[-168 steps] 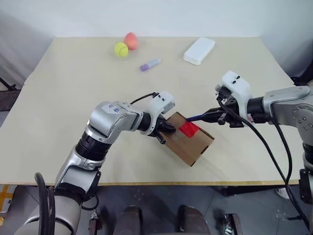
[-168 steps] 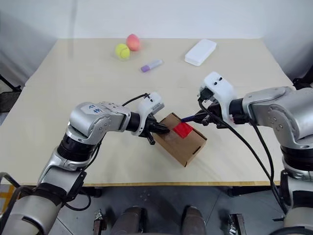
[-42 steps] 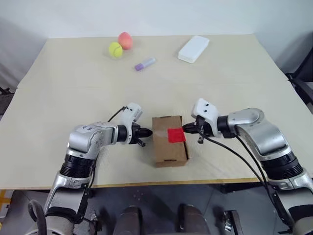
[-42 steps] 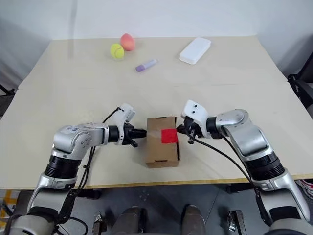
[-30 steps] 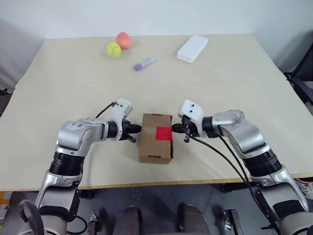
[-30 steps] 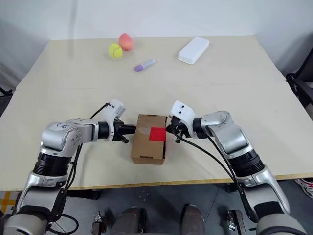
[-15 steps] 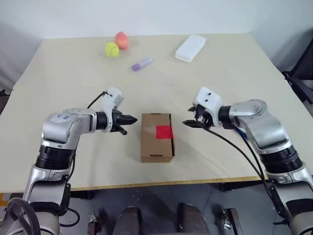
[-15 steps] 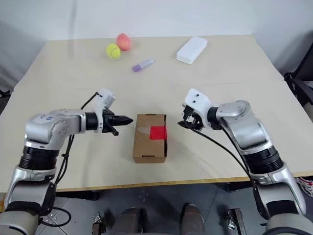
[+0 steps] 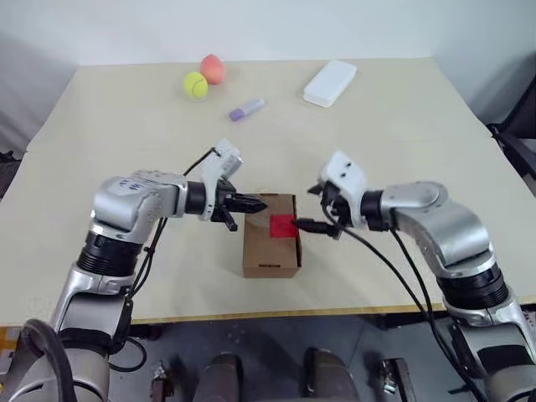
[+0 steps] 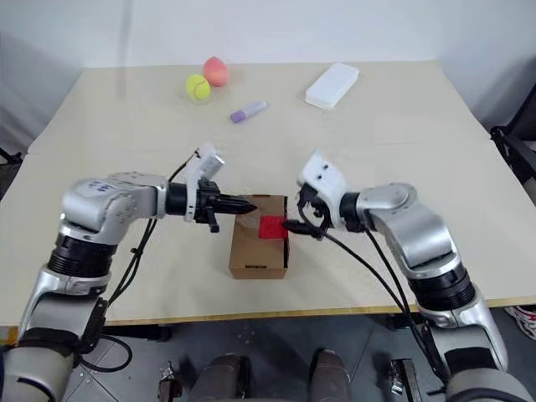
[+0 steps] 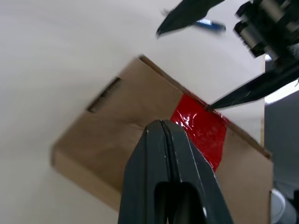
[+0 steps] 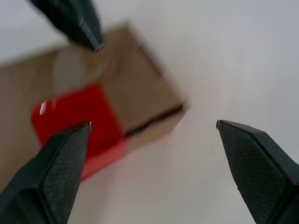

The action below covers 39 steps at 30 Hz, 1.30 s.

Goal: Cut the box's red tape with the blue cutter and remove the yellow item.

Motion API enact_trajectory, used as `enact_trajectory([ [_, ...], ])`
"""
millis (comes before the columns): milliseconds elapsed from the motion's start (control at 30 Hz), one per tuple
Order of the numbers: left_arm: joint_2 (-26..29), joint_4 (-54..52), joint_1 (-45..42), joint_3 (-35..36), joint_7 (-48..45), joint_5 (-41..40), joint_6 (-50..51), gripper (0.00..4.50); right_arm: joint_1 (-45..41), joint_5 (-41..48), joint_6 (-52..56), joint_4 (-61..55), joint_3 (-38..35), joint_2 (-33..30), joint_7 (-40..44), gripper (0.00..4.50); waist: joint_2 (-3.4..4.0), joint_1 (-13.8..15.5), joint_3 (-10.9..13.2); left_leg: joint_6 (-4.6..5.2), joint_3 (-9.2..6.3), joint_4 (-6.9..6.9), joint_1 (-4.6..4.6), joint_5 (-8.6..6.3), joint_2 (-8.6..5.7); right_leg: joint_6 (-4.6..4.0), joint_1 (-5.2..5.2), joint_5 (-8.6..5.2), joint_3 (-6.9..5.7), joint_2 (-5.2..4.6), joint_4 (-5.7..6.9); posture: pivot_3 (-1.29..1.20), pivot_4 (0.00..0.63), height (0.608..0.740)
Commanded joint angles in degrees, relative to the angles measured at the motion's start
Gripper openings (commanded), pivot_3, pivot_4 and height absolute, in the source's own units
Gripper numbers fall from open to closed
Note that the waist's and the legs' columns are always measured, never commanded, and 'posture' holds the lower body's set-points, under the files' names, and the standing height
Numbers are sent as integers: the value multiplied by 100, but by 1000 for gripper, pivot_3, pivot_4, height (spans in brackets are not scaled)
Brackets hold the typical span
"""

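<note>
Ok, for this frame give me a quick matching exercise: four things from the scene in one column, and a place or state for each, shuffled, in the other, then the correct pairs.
Column one:
1. left gripper
2. right gripper
3. red tape
4. white case

Column two:
A. open, at the box's taped side
B. lying at the far side of the table
C. shut, tips over the box top
D. stuck on the box top, at its right edge

Pairs: 1-C, 2-A, 3-D, 4-B
</note>
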Motion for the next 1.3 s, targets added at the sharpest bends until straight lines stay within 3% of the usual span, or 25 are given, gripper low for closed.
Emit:
enact_trajectory([
  [33, 93, 40, 0, -328, -227, 255, -295, 0, 100, -120, -177, 92, 156, -268, 65, 4464, -3, -4, -2, 0, -2, 1, 0, 0, 1, 0, 0, 0, -1, 1, 2, 0, 150, 740],
  [600, 190, 22, 170, -305, -365, 440, -337, 0, 850, -1163, -1704, 693, 1084, -1458, 662, 4464, -19, 22, -13, 1, -1, 4, 8, -1, 1, 0, 11, 0, 0, 0, -3, 0, 150, 740],
  [833, 141, -56, 270, -142, -184, 437, -288, 0, 1120, 283, -111, 216, -492, -1100, 626, 4464, -36, 142, -22, 8, -2, 18, 6, -4, 1, 1, 22, 0, -2, 0, -13, 0, 150, 740],
  [1033, 86, -122, 337, -62, -106, 418, -215, 0, 1109, 1458, 1587, 189, -1572, -412, 299, 4464, -35, 132, -22, 7, -3, 15, 8, -4, 2, 0, 20, 0, -2, 1, -7, 0, 150, 740],
  [1300, 108, -317, 398, -36, -68, 370, -30, 0, 819, 2047, 2538, 1026, -1557, 549, -92, 4464, -34, 100, -23, 7, -2, 14, 13, -4, 2, 0, 20, 0, 0, 1, 0, 0, 150, 740],
])
